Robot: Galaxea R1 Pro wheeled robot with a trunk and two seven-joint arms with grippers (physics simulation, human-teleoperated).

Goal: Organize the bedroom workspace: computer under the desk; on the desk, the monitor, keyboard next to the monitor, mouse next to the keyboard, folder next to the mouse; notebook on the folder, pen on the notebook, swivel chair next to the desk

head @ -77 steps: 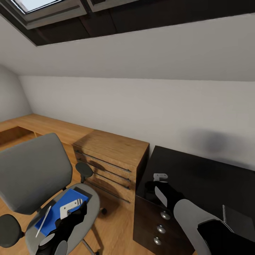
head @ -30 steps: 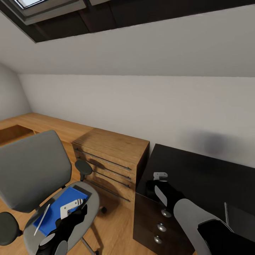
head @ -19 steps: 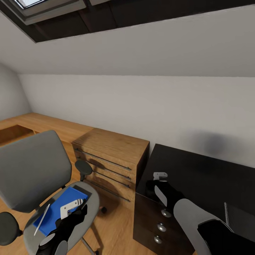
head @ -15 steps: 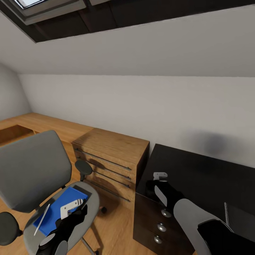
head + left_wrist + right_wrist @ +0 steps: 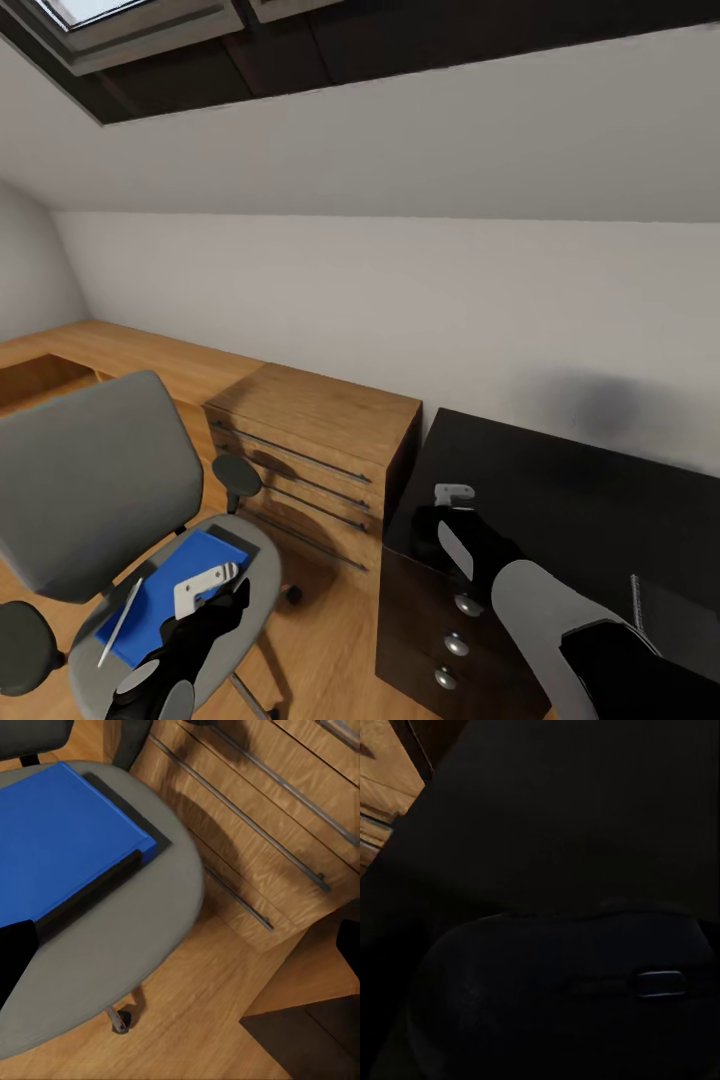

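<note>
One flat blue rectangular folder lies on the grey padded seat of the swivel chair, with a slim white pen resting across its near corner; no writing or label can be read on either. In the left wrist view the folder shows a dark spine edge along the seat. The left gripper hovers just above the folder's near edge, and its dark fingers stand wide apart at the edges of the wrist view, holding nothing. Beside the chair is a light wooden chest of drawers with thin metal rail handles, and next to that the black desk with round silver knobs. The right gripper rests over the desk's near corner; whether it is parted or closed cannot be told. Its wrist view shows a dark rounded mouse on the desk. A spiral-bound dark notebook lies at the desk's right. Compared with half a second ago the whole head view has shifted very slightly; folder, pen and both arms keep their places.
</note>
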